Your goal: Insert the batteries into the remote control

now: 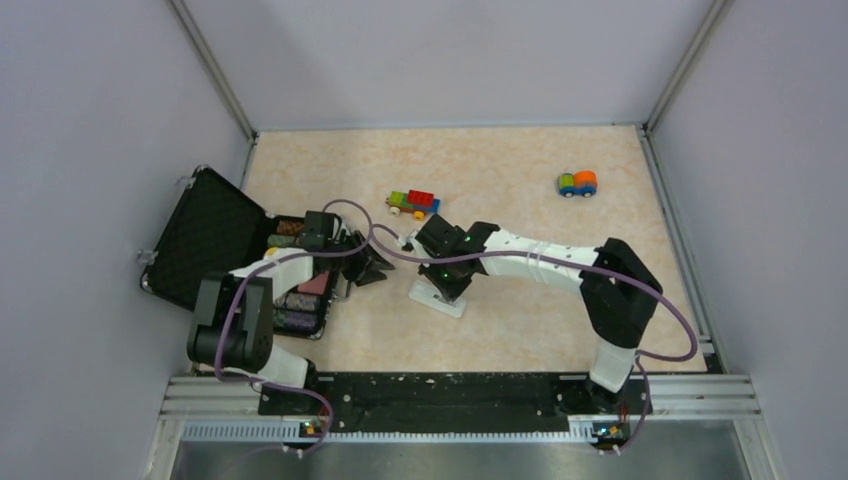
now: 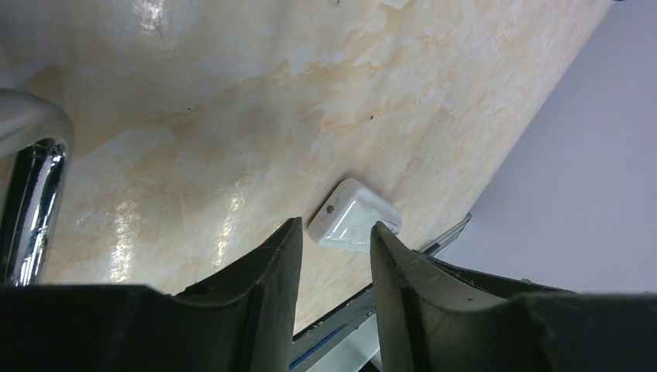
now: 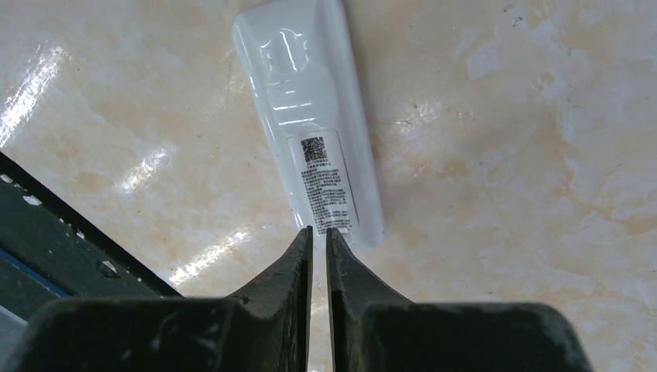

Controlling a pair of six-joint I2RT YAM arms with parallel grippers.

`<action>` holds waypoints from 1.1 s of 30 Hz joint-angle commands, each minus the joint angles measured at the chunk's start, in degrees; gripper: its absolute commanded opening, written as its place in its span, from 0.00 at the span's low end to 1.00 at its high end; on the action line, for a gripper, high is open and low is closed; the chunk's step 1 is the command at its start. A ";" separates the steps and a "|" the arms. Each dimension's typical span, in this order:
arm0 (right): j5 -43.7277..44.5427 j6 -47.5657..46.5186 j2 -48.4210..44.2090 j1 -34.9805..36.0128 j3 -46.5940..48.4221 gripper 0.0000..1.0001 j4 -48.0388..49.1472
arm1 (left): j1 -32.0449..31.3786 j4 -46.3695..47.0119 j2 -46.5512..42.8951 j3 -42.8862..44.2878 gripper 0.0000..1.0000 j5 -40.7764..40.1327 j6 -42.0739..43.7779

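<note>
Remote: one slim white plastic remote control (image 3: 306, 101), back up on beige marbled tabletop (image 3: 503, 155).
Label: QR code sticker (image 3: 325, 182), small print unreadable.
Right claw (image 3: 318, 231): clenched, empty, at remote's end.
Left claw (image 2: 335, 227): parted, empty.

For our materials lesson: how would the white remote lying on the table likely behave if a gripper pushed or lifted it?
The remote control looks like rigid moulded plastic, so it should stay stiff. Its glossy shell on the shiny table suggests it would slide rather than roll or tip, lying flat. Slim and small, it is probably light.
</note>
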 commanded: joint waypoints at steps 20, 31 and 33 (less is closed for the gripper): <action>2.41 2.98 3.66 0.25 -5.58 0.04 6.60 | 0.35 0.03 -1.84 -0.58 0.42 -0.69 0.81; 1.88 4.35 -1.46 0.02 1.58 0.33 6.64 | 0.35 -2.68 -8.28 1.21 0.49 -3.54 1.59; 2.39 4.09 -2.16 -0.01 0.90 0.44 7.34 | 0.37 -3.30 -11.04 1.42 0.52 -5.01 1.76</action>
